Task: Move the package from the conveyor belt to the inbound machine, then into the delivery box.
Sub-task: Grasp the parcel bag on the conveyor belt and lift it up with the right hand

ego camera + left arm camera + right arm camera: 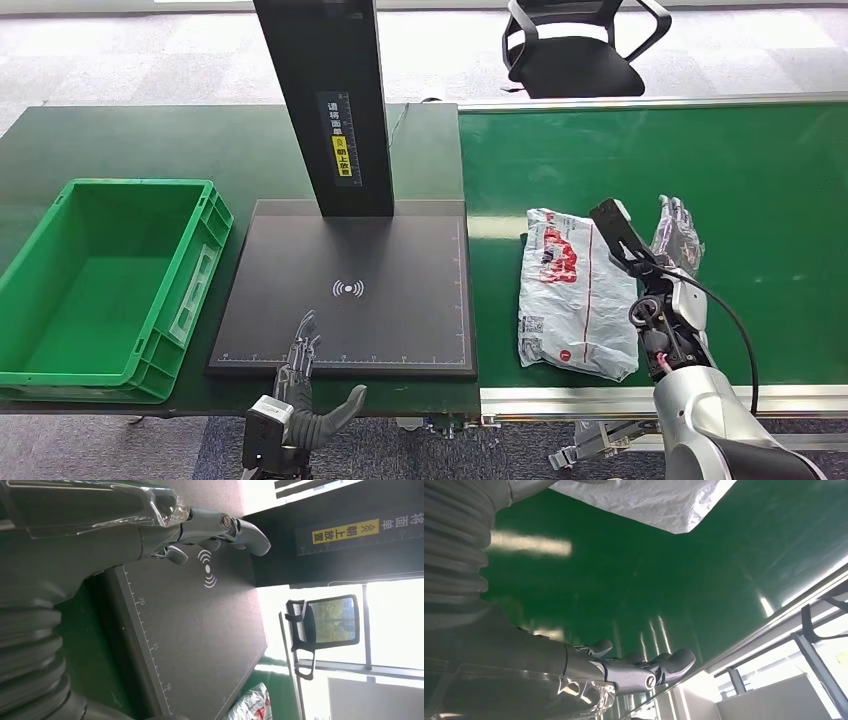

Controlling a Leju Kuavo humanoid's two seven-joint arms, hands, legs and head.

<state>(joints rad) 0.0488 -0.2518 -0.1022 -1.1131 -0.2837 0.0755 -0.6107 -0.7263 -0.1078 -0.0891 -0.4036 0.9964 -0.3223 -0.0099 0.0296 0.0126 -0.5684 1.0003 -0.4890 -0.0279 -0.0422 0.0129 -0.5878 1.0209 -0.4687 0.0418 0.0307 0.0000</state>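
The package [573,293], a white plastic mailer with red print, lies flat on the green conveyor belt [760,190]; a corner of the package [649,500] shows in the right wrist view. My right hand [676,238] hovers just right of it, fingers spread and holding nothing; the right hand's fingers [644,667] stretch over bare belt. My left hand [305,385] is open at the front edge of the black inbound machine pad [345,290], and the left hand's fingers [220,530] reach over the pad [200,630]. The green delivery box [100,285] stands at the left.
The machine's black upright column [330,100] with a yellow label rises behind the pad. A black office chair [580,45] stands beyond the belt. The belt's metal rail [600,398] runs along the near edge.
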